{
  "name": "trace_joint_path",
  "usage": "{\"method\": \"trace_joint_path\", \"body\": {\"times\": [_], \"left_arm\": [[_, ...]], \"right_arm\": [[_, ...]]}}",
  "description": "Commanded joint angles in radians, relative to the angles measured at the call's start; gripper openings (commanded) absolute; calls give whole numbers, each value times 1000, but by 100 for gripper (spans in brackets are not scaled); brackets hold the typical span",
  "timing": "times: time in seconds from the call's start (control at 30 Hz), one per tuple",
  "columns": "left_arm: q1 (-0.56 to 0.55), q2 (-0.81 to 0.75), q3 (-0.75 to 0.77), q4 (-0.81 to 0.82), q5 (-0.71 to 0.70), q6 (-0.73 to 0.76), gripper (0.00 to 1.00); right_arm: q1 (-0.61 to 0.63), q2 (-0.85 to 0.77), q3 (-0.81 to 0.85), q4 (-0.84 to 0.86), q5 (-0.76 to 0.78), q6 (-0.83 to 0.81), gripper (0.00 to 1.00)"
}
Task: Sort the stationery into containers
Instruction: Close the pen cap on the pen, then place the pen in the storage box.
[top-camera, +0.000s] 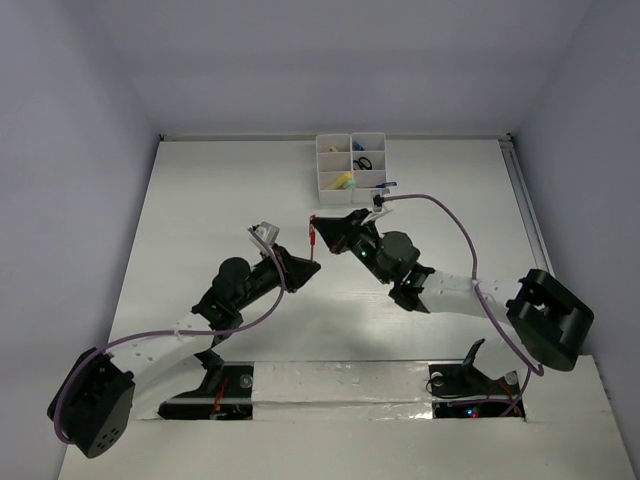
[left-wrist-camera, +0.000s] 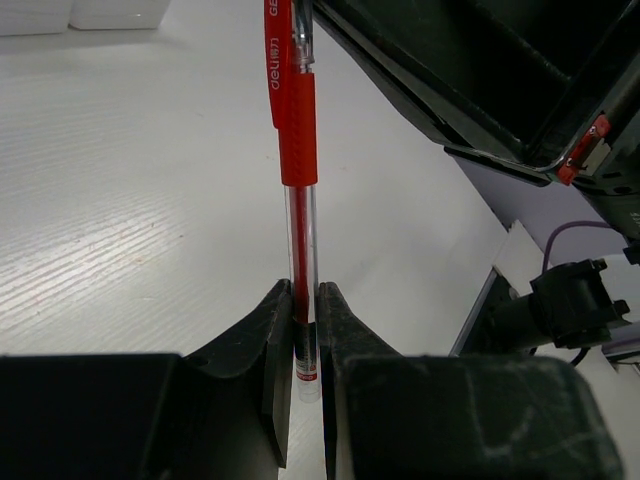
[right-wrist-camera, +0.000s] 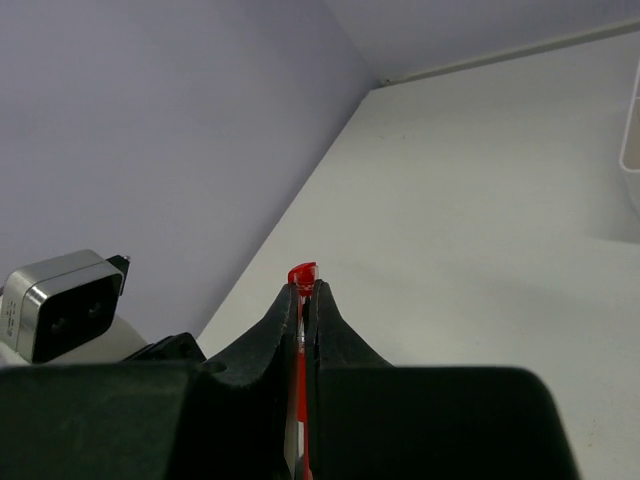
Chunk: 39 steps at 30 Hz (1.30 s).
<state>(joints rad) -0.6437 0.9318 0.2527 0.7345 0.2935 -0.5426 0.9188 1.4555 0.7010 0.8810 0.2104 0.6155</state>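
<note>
- The left gripper (left-wrist-camera: 304, 300) is pinching the clear rear end of the red pen (left-wrist-camera: 298, 120). Its jaws are closed down to the width of the barrel.
- The pen's long axis is running crosswise to the left fingers (left-wrist-camera: 275, 345), with the red grip sleeve farther out than the clamped end.
- The right gripper (right-wrist-camera: 303, 295) is clamping the same pen from the opposite side, jaws nearly together, with only a red tip showing past its fingertips.
- From the top view, the pen (top-camera: 313, 233) is lying roughly near-to-far between the two grippers, which are meeting tip to tip over the middle of the white table (top-camera: 200, 220).
- The white organizer tray (top-camera: 351, 160) is sitting against the far edge, just beyond the right gripper (top-camera: 330, 228), with a yellow marker (top-camera: 343, 182) and black scissors (top-camera: 363, 161) in its compartments.
- A blue pen (top-camera: 386, 185) is poking out at the tray's near right corner.
- Bare tabletop is stretching to the left of the grippers, out to the wall.
</note>
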Motion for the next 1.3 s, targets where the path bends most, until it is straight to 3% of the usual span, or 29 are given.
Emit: {"method": "trace_joint_path", "body": {"times": [0.0,0.47,0.87,1.0,1.03,1.07,1.17,1.27], "left_arm": [[6,-70,33,108,4,-26,0],[6,-105,141,72,16,-71,0],[6,-85,229,71,16,-82,0],[6,-77,192,91,50,-105,0],[6,-79,171,95,70,-108,0],[6,-80,160,94,79,-108,0],[6,-85,114,89,107,-114,0],[6,-93,82,85,128,-123,0]], "right_arm": [[26,-35,-50,-37,-104,-2,0],[126,-83,-176,-99,-253,101,0],[178,-133,-307,-33,-175,161,0],[178,-222,-263,-175,-108,113,0],[178,-257,-244,-215,-103,95,8],[166,-276,-226,-252,-101,78,30],[128,-360,-175,-384,-98,27,58],[80,-446,-153,-470,-132,-17,75]]}}
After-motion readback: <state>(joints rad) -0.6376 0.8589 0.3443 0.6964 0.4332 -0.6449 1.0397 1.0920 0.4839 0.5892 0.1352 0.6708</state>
